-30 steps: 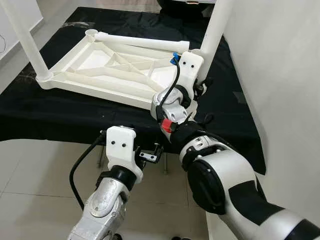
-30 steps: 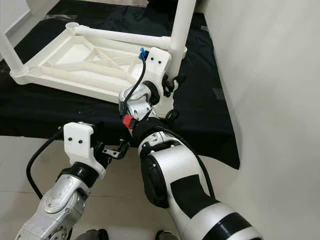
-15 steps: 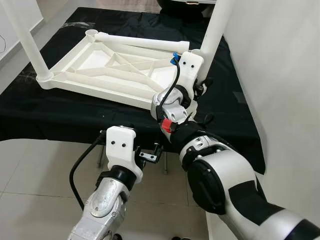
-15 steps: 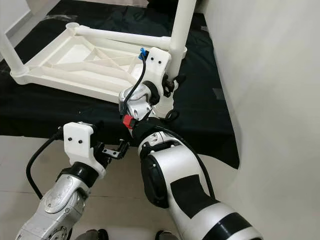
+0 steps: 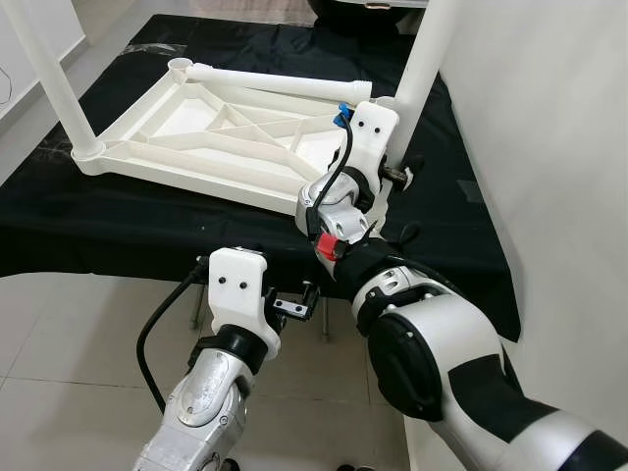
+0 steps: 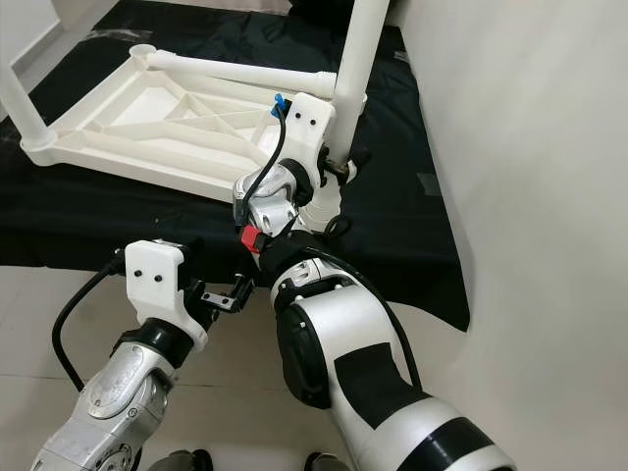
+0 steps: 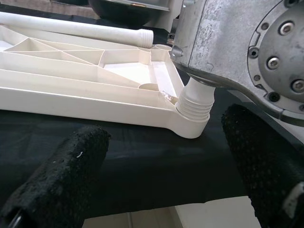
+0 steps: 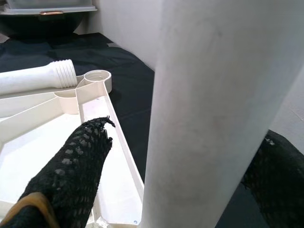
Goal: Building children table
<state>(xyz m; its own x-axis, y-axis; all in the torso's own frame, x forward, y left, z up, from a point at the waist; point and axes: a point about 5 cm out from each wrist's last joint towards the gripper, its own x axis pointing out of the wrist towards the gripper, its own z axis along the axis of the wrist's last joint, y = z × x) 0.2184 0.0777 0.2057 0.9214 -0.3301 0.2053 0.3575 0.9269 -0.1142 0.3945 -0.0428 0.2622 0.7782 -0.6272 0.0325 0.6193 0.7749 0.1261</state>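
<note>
The right pincer point(image 5: 400, 169) straddles the upright table leg point(image 5: 427, 59), which blocks the gap between its fingers point(image 8: 76, 166), while a white wall point(image 5: 549, 147) stands close on its outer side. Ahead of the left pincer point(image 5: 294, 306) the black-draped surface point(image 5: 118, 231) lies bare up to the upturned tabletop point(image 5: 196, 137). Its corner socket point(image 7: 192, 121) and the right arm point(image 7: 237, 42) bar the way beyond.

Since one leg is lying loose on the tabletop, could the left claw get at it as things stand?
Probably not without moving. The left claw hangs open above the near edge of the black cloth, and the loose leg lies along the upturned tabletop's far side.
</note>
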